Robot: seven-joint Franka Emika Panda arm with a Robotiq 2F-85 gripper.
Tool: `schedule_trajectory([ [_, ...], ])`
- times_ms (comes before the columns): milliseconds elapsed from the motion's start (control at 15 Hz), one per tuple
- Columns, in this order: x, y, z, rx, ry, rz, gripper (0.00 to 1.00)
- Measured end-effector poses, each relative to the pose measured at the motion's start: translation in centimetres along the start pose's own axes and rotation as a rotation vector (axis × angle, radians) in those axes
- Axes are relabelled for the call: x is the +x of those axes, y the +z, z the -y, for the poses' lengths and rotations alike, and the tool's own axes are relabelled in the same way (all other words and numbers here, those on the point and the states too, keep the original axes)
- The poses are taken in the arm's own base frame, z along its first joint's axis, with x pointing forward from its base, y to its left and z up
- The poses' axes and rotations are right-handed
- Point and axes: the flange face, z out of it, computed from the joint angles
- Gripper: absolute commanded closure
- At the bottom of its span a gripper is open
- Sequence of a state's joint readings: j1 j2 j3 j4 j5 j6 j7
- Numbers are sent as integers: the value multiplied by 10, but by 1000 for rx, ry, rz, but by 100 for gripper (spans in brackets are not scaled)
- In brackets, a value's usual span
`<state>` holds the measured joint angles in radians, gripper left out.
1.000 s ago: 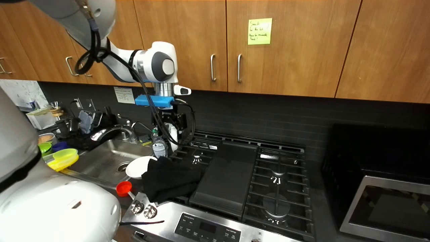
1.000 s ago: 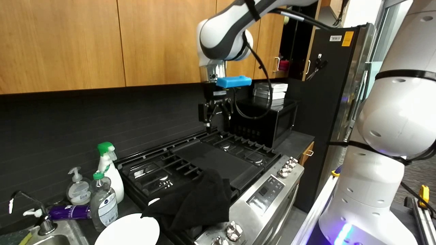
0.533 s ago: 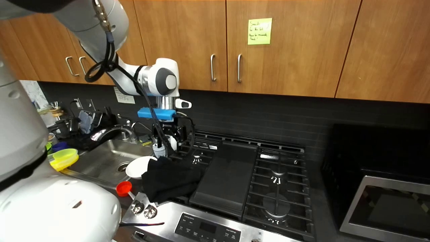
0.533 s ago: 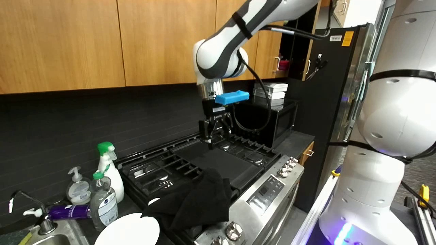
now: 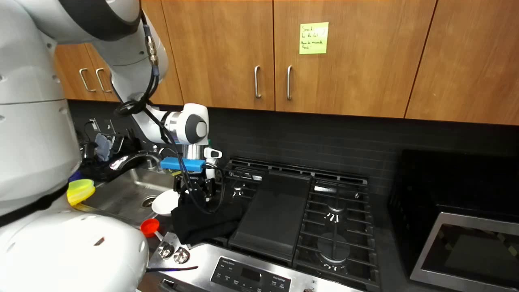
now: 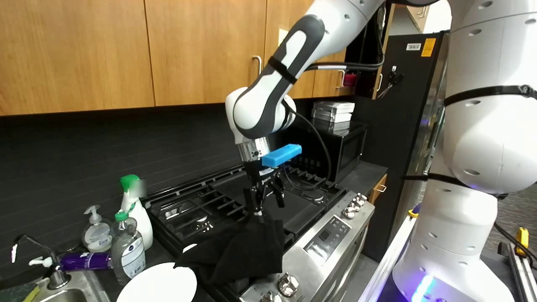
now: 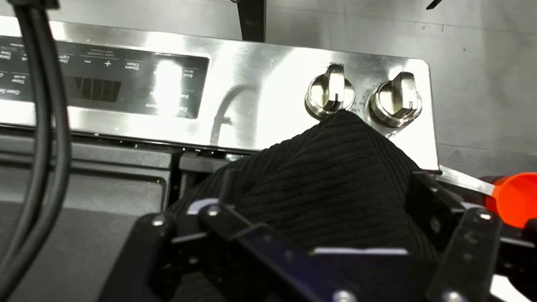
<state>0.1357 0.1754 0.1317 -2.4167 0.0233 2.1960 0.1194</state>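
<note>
Poised over rear part of black ribbed cloth, with jaws spread wide, grasping nothing. Heaped on front corner of gas range, mostly below jaws and toward range's front edge, with one corner pointing at burner knob. Too crumpled to show long axis. Impossible to tell from both exterior views whether touching jaws. Near red measuring cup and white dish.
</note>
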Motion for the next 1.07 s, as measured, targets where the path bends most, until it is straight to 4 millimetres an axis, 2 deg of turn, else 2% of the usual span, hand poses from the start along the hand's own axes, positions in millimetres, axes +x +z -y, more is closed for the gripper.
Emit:
schedule_trajectory([
  [133, 2, 7, 3, -3, -6, 16, 0],
  [400, 7, 10, 0, -4, -3, 19, 0],
  [733, 27, 16, -3, -88, -11, -13, 0],
  [1067, 27, 18, -2, -88, -12, -8, 0],
])
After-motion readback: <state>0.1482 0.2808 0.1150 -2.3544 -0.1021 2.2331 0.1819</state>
